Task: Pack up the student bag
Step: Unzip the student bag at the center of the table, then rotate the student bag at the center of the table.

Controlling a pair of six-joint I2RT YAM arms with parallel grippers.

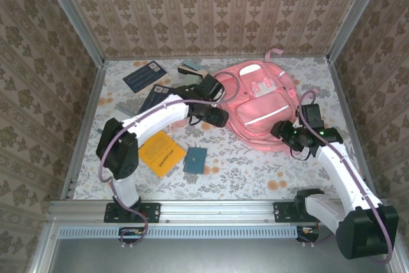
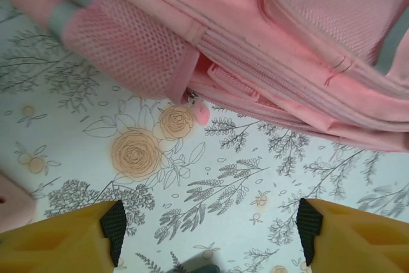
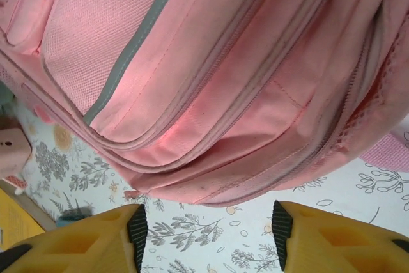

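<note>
The student bag, a large pink backpack, lies flat at the back right of the floral table cloth, front pockets up. My left gripper sits at the bag's left edge. In the left wrist view that gripper is open over bare cloth, and the bag, its mesh side pocket and a small pink zipper pull lie just ahead. My right gripper is at the bag's near right corner. It is open and holds nothing, a little short of the bag's bottom seam.
An orange booklet and a small teal notebook lie at the front left of the table. Two dark blue books lie at the back left. A small pink box is left of the bag. Metal rails frame the table.
</note>
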